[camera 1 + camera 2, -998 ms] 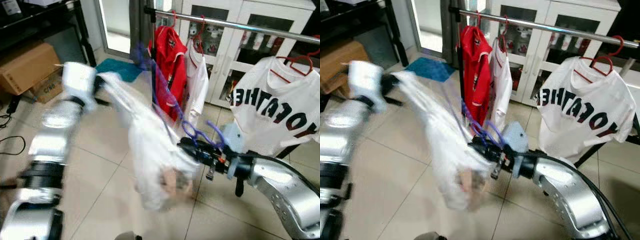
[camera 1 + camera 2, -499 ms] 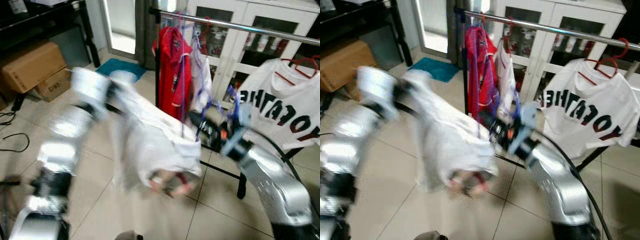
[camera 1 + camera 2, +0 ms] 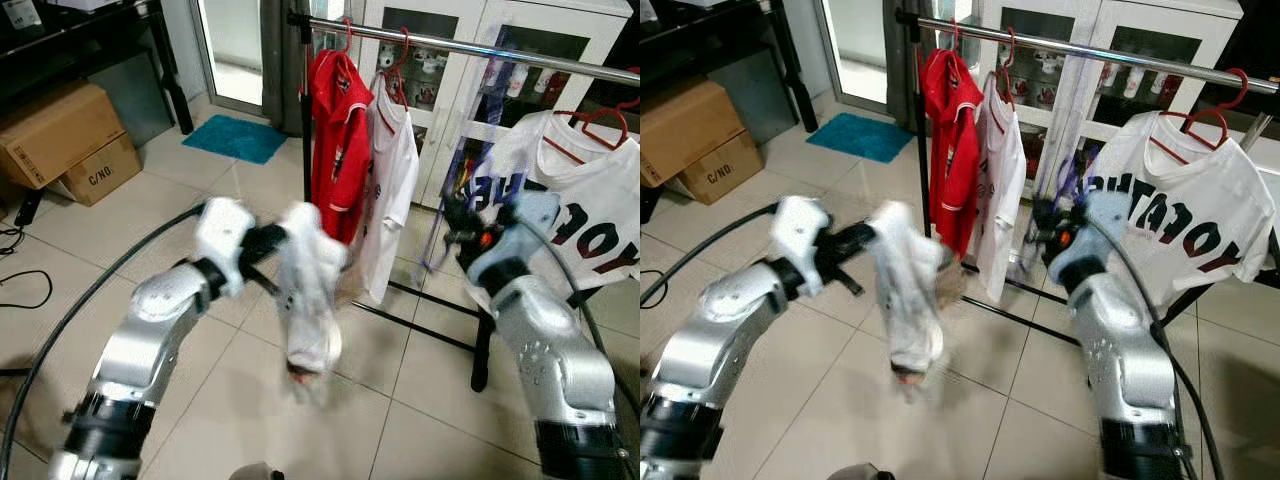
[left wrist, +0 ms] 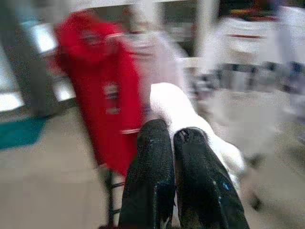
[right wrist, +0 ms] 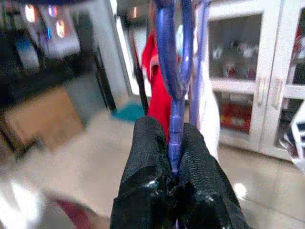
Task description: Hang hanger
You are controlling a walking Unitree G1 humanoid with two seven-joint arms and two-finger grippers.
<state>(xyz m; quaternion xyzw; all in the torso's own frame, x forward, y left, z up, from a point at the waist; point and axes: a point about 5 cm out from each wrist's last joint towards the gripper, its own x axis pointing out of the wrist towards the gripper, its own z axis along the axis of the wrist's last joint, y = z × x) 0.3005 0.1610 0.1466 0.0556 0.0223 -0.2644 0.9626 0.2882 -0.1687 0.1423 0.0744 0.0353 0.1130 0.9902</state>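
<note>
Fingers of the right gripper (image 5: 174,143) clamp the blue hanger (image 5: 175,71) by its stem, hook rising above them, well below the clothes rail (image 3: 470,45). Left gripper (image 4: 172,138) pinches the blurred white garment (image 3: 308,290), which droops beneath it. Beyond, a red shirt (image 3: 338,140) hangs on the rail.

bright even indoor light, motion blur, wrist views soft
</note>
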